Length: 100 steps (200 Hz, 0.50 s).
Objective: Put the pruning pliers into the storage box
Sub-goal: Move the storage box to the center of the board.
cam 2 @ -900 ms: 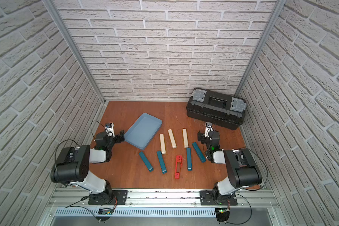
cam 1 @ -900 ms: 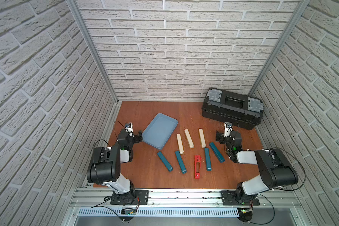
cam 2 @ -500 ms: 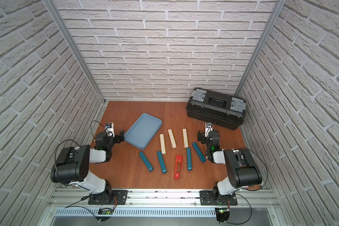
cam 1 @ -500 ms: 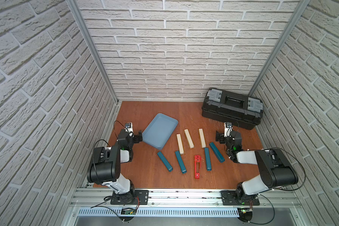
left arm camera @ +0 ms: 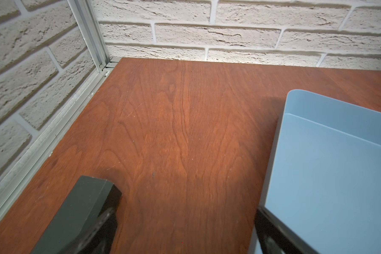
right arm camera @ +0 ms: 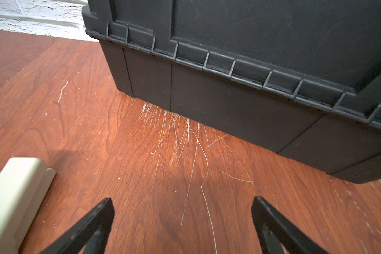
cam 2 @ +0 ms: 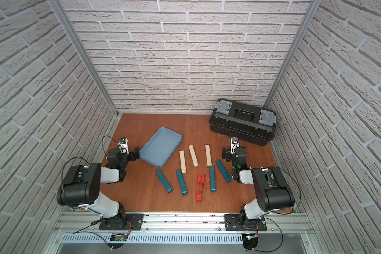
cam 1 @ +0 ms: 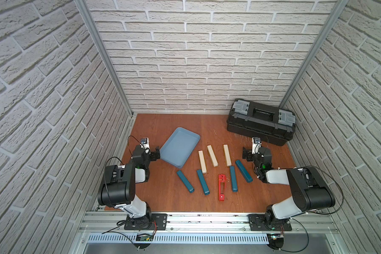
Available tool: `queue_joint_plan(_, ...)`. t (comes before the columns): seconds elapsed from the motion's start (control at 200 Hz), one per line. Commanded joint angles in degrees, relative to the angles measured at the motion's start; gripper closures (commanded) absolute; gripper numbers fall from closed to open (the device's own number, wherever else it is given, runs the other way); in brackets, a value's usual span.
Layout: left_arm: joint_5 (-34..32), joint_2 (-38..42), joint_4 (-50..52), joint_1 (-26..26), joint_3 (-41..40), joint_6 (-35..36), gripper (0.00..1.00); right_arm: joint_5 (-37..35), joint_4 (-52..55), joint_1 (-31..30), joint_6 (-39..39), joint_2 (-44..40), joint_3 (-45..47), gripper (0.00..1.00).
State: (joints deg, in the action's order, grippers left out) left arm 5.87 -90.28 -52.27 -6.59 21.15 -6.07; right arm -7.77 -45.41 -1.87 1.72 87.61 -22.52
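The light blue storage box (cam 1: 178, 146) lies empty at the table's middle left. To its right the pieces lie loose in both top views: three beige bars (cam 1: 212, 155), several teal bars (cam 1: 203, 181) and one red slotted piece (cam 1: 221, 187). My left gripper (cam 1: 156, 154) hovers low at the box's left edge, open and holding nothing. In the left wrist view the left gripper (left arm camera: 187, 202) has the storage box (left arm camera: 328, 176) beside one finger. My right gripper (cam 1: 246, 155) is open and empty just right of the beige bars; the right wrist view shows one beige bar (right arm camera: 15, 198) beside it.
A big black toolbox (cam 1: 261, 122) with grey latches stands shut at the back right, close in front of the right gripper (right arm camera: 182, 201). Brick walls enclose the table on three sides. Bare wood lies between the left gripper and the back left corner.
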Motion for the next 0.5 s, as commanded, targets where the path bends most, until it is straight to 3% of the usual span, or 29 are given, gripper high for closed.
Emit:
queue_joint_plan(0.0, -0.7, 1.2, 0.5, -0.1, 1.2, -0.2, 0.02, -0.6, -0.9, 0.4, -0.8, -2.7, -0.2, 0.02)
queue_joint_plan(0.105, -3.4, 6.1, 10.4, 0.0, 4.2, -0.8, 0.02, -0.2, 2.8, 0.3, 0.0, -6.7, -0.7, 0.04)
queue_joint_plan(0.21, -12.4, 11.5, 25.3, 1.2, 10.0, -3.8, 0.04, -0.2, 20.4, -0.8, 0.4, -11.0, -7.5, 0.11)
queue_joint_plan(0.41, -19.6, 19.5, 51.2, 5.4, 21.0, -12.8, 0.11, 0.9, 39.5, -4.5, 1.4, -13.3, -18.6, 0.14)
queue_joint_plan(0.495, -19.5, 20.7, 58.9, 6.6, 24.1, -20.4, 0.18, 4.3, 46.3, -6.5, 0.9, -13.2, -23.7, 0.14)
